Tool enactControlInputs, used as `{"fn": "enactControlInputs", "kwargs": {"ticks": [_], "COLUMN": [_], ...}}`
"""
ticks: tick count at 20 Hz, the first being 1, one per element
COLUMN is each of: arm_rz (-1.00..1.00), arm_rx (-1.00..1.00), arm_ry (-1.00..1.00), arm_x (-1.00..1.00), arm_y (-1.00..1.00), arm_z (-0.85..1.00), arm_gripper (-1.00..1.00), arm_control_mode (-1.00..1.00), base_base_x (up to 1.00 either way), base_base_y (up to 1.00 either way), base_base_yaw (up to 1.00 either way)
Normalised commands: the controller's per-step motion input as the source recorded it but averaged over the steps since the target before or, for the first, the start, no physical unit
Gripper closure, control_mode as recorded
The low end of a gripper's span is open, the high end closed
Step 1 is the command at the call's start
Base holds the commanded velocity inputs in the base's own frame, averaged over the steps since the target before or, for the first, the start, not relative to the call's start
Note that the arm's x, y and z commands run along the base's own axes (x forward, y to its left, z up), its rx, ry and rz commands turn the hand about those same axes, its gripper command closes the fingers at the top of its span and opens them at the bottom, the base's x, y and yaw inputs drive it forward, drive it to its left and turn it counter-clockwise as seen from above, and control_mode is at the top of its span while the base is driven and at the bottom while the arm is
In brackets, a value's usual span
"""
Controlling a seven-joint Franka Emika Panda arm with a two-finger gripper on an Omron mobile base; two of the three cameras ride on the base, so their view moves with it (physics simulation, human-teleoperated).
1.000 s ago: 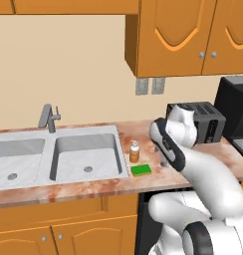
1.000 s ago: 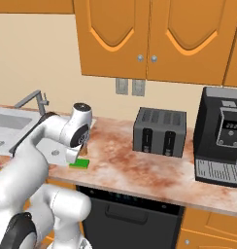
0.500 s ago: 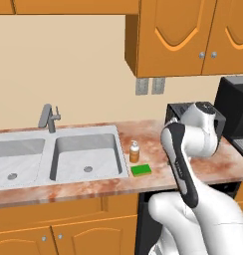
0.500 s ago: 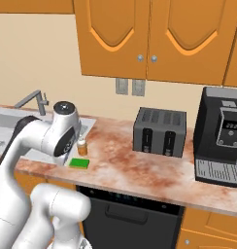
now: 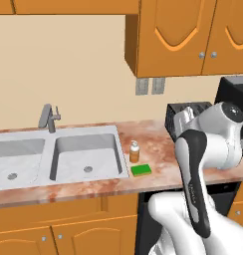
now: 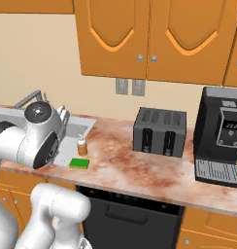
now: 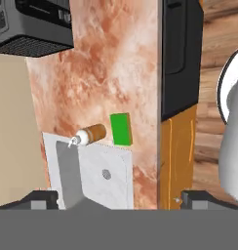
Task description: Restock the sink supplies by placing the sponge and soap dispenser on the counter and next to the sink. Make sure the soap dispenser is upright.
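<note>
- I see the soap dispenser upright on the worktop, just right of the sink rim, white pump on top.
- Same bottle in the right base view and in the hand view; the hand camera is rolled, so it reads sideways there.
- Sponge lies flat on the worktop, just in front of the bottle toward the front edge, beside the sink's right edge. Close to the bottle; I cannot tell if they touch.
- Sponge also at and.
- Tool: jaws wide apart, nothing between them. Finger tips sit at the far bottom corners of the hand view.
- Tool is high above the worktop, looking down on both items, well clear of them.
- Faucet at the back of the sink, lever up.
- Toaster and coffee machine stand further right on the worktop, well apart from the sink items.
- Arm elbow is bulking in front of the toaster in the left base view.
</note>
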Motion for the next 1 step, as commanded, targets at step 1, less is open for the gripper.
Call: {"fn": "enactControlInputs", "kwargs": {"ticks": [1], "arm_rz": [0.0], "arm_rx": [-0.03], "arm_ry": [-0.17], "arm_x": [-0.28], "arm_y": [0.0], "arm_z": [0.84], "arm_gripper": [-1.0], "arm_control_mode": [-1.0], "base_base_x": [0.0], "base_base_y": [0.0], "base_base_yaw": [0.0]}}
